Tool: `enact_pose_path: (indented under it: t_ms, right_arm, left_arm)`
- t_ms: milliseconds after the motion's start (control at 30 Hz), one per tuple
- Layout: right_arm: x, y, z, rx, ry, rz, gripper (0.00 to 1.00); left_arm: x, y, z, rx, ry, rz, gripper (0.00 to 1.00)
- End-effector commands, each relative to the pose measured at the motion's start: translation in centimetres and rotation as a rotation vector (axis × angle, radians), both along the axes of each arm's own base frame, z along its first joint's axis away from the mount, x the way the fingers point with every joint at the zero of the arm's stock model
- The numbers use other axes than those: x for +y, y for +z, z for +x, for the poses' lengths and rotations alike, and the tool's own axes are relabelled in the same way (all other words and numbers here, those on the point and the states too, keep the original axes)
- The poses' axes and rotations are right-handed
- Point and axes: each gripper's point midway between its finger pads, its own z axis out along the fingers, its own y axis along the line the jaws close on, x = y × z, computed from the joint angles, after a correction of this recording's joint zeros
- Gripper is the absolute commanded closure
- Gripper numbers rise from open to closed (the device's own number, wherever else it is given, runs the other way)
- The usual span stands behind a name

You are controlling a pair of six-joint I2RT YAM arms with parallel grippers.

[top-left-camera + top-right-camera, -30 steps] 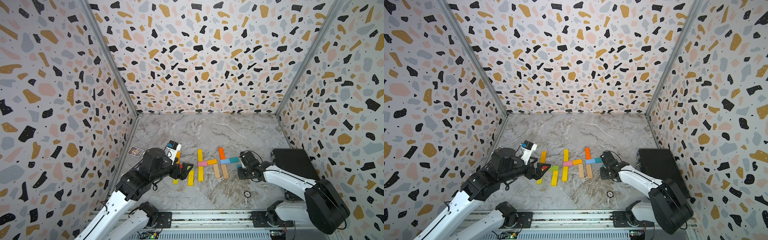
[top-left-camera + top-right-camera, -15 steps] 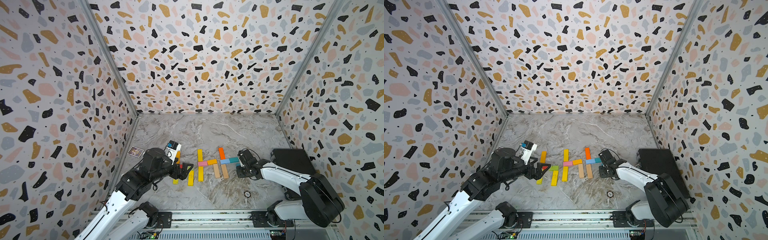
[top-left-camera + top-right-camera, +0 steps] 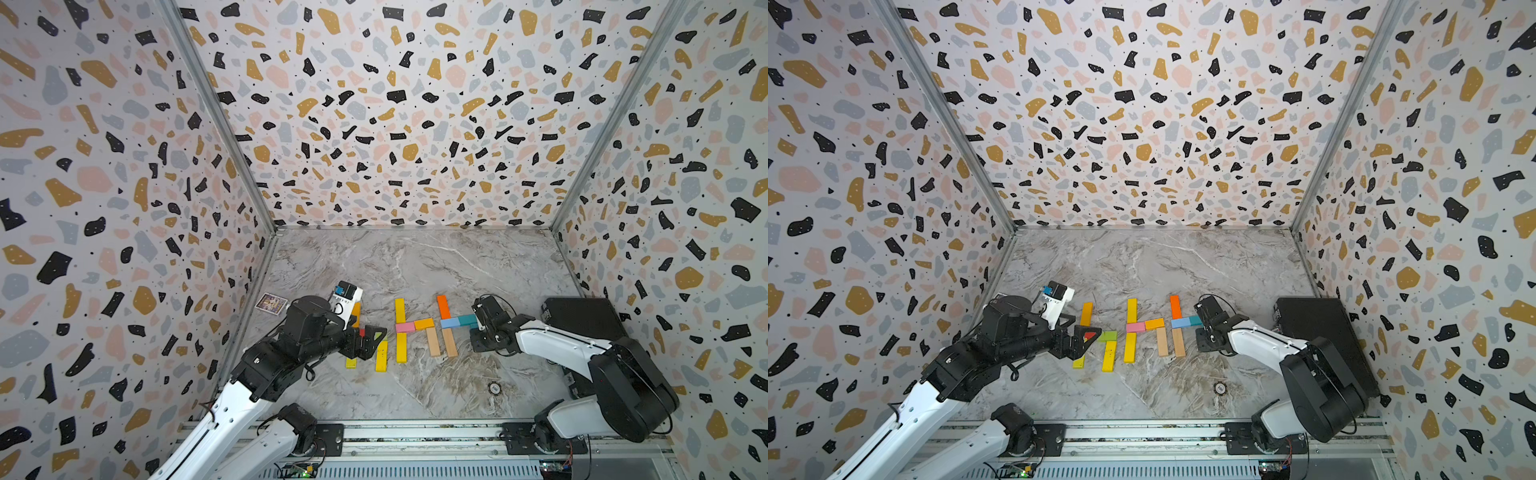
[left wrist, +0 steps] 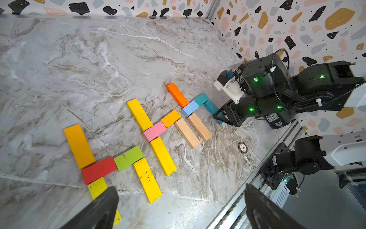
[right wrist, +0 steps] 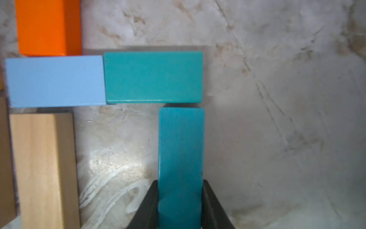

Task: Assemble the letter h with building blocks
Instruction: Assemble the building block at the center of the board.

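Note:
The building blocks lie flat on the marble floor in three groups. My right gripper [image 5: 180, 183] is shut on a dark teal bar [image 5: 181, 142], whose far end almost touches a short teal block [image 5: 153, 76]. That block lies in line with a light blue block [image 5: 55, 81], below an orange bar [image 5: 45, 27] and above a tan bar [image 5: 43, 168]. In both top views this group is at the right [image 3: 449, 322]. My left gripper [image 4: 180, 190] is open and empty, hovering over the left group, which has red [image 4: 99, 170], green [image 4: 128, 158] and yellow [image 4: 147, 179] blocks.
The middle group has yellow bars [image 3: 400, 310], a pink block [image 3: 405, 327] and a tan bar [image 3: 432, 341]. A black box [image 3: 582, 320] stands by the right wall. A picture card [image 3: 271, 302] lies by the left wall, and a small chip [image 3: 493, 388] lies near the front rail [image 3: 415, 432].
My right gripper has slid the dark teal bar a little left and away from the front rail, closer to the short teal block. The left arm has not moved.

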Motion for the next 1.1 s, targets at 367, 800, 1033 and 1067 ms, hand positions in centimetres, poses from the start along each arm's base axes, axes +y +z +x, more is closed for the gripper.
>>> enact_pose_path:
  t_ms: [367, 800, 1033, 1067]
  right_arm:
    - [-0.1, 0.3, 0.4, -0.01, -0.008, 0.003, 0.58]
    - [2.7, 8.9, 1.8, -0.185, 0.004, 0.229, 0.34]
    - [7.7, 8.7, 4.5, -0.148, 0.071, 0.325, 0.34]
    - [8.3, 8.7, 4.9, -0.151, 0.081, 0.321, 0.34]
  left_arm:
    - [-0.2, 0.1, 0.4, -0.015, -0.004, -0.01, 0.01]
    - [0.0, 0.5, 0.4, -0.032, 0.002, -0.012, 0.01]
    - [0.1, 0.4, 0.5, -0.032, 0.008, -0.008, 0.01]
    - [0.1, 0.4, 0.5, -0.033, 0.009, -0.007, 0.01]
